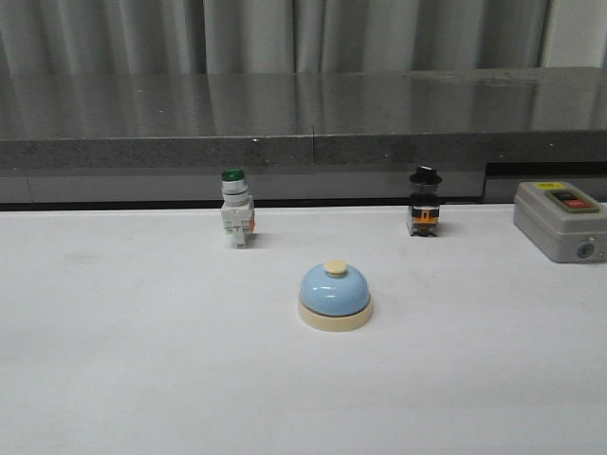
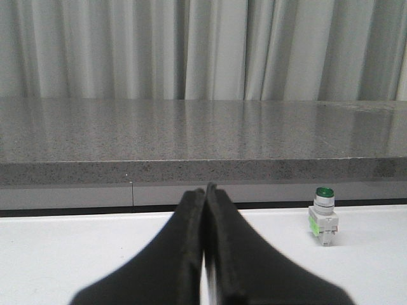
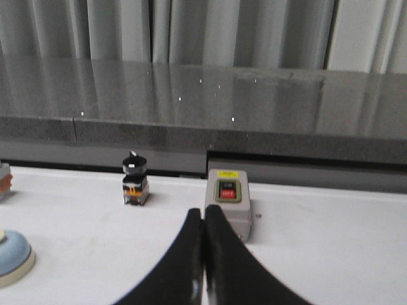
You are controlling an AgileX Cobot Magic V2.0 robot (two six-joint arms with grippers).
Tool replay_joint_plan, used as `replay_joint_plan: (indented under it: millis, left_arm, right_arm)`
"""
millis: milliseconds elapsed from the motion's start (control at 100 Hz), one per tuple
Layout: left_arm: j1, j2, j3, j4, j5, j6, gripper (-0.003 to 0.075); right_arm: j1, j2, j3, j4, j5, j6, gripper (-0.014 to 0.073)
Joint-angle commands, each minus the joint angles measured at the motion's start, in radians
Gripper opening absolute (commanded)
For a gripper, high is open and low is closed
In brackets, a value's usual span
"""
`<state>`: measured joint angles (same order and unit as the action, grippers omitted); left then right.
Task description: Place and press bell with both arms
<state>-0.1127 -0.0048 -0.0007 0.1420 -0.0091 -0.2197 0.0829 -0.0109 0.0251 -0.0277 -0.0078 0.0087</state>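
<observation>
We see the bell [image 1: 335, 296] sitting upright near the middle of the white table [image 1: 114, 360]. It is light blue with a cream base and a cream button on top. Nothing is touching it. Our left gripper [image 2: 205, 190] has its fingers pressed together and holds nothing. Our right gripper [image 3: 203, 213] is pinched closed and empty too. Neither arm shows in the front view, so we think we are at the very end. Now neither gripper needs to open or reach for the bell. Behind the bell stand a green-capped switch [image 1: 236, 210] and a black-knobbed switch [image 1: 424, 204], well apart. A grey button box [image 1: 560, 221] sits far right. Behind it all we see a dark stone ledge [image 1: 303, 118] and grey curtains [image 1: 285, 33].
</observation>
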Motion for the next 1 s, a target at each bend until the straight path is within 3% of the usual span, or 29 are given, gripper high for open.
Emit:
replay_joint_plan:
  millis: [0,150,370,530,800,990]
  left_arm:
    - [0.003,-0.029,0.044,0.001,-0.081,-0.010,-0.0020]
    - [0.003,-0.029,0.044,0.001,-0.081,-0.010,-0.0020]
    - [0.003,-0.029,0.044,0.001,-0.081,-0.010,-0.0020]
    - [0.003,-0.029,0.044,0.001,-0.081,-0.010,-0.0020]
    - [0.003,-0.029,0.044,0.001,-0.081,-0.010,-0.0020]
    - [0.003,-0.029,0.044,0.001,-0.081,-0.010,-0.0020]
  right_arm:
    - [-0.005,-0.012,-0.047,0.012,-0.132,-0.003,-0.0060]
    - [-0.005,0.013,-0.179,0.059,-0.064,0.038,-0.0060]
    - [-0.005,0.207,-0.497,0.059,0.305,0.039,-0.0060]
    - [-0.005,0.397,-0.677,0.059,0.465,0.039,-0.0060]
    - [-0.005,0.614,-0.771,0.071,0.481,0.039,-0.0060]
    - [-0.002,0.717,-0.771,0.166,0.491,0.037,-0.0060]
